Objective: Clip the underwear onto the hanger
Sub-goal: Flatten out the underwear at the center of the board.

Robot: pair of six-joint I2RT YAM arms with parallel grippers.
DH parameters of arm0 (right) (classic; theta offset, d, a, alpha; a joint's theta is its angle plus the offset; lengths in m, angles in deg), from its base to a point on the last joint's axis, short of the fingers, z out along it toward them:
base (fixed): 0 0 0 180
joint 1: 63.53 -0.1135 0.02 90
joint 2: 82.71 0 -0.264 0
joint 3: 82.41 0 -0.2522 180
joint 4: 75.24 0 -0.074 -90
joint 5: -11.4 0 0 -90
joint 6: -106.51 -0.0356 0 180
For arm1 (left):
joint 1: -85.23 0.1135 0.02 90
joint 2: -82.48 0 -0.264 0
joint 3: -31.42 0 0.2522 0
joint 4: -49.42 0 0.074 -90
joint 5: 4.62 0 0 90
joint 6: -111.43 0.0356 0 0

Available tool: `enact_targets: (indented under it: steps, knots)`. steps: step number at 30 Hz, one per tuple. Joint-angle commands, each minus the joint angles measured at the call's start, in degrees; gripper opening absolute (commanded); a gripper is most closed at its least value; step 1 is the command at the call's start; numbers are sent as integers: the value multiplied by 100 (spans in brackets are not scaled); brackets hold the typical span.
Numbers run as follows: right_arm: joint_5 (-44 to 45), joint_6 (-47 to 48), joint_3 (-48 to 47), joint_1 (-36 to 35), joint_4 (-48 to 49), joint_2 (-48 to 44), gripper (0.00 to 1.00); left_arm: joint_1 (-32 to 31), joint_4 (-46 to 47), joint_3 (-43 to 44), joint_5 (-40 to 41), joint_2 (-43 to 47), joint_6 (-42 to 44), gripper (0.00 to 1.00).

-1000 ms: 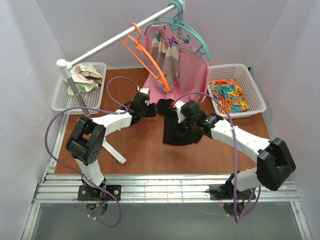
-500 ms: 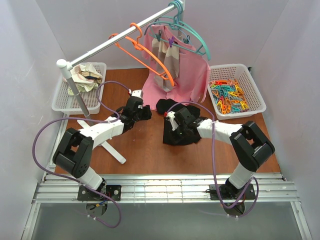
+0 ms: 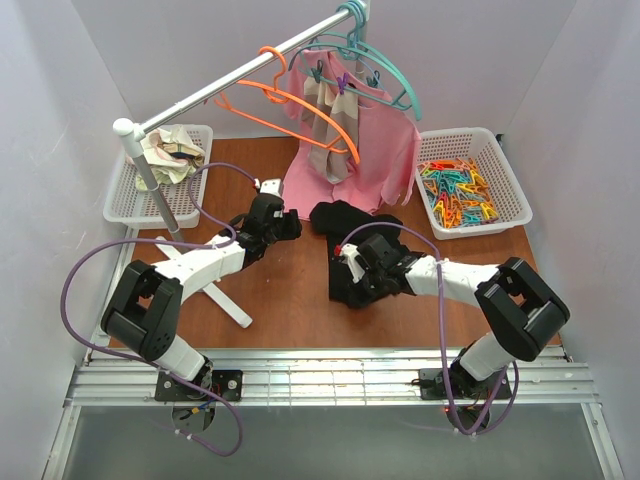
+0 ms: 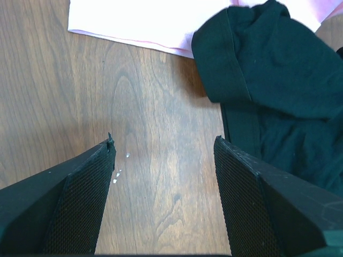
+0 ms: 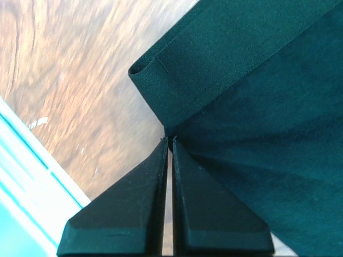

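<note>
The black underwear point(image 3: 362, 232) lies crumpled on the wooden table, right of centre. My right gripper point(image 3: 348, 268) sits low at the garment's near left edge. In the right wrist view that gripper point(image 5: 169, 138) is shut, its tips pinching the cloth just under a folded hem of the underwear point(image 5: 257, 107). My left gripper point(image 3: 288, 226) hovers left of the garment, and in its wrist view it point(image 4: 163, 142) is open over bare wood with the underwear point(image 4: 278, 80) at upper right. The orange hanger point(image 3: 300, 100) hangs on the rail, tilted nearly flat.
A metal rail point(image 3: 220, 88) crosses the back, carrying teal hangers point(image 3: 385, 75) with a pink shirt point(image 3: 380, 150) and a beige-striped cloth. A white basket of coloured clothespins point(image 3: 465, 190) stands back right. Another white basket point(image 3: 125, 200) holds cloth at back left. The rack's white foot point(image 3: 228, 305) lies near the left arm.
The right arm has drawn back toward the near edge with its gripper closed on the underwear, tugging the cloth slightly nearer. The orange hanger has swung flatter on the rail.
</note>
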Motion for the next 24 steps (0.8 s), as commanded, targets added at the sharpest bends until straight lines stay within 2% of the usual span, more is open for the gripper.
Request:
enact_targets:
  steps: [1,8,13,24]
  knots:
    - [-236,-55,67,-70,-602,-250,1,-22,37,-125,129,302,-48,66]
    - [-456,-73,93,-114,-1094,-821,1,-22,73,-178,138,372,-101,66]
    - [105,-90,-258,-114,-1139,-1059,1,-22,81,-151,138,416,-145,66]
    - [194,-38,-1445,-62,-620,575,1,-31,46,-274,164,653,-233,66]
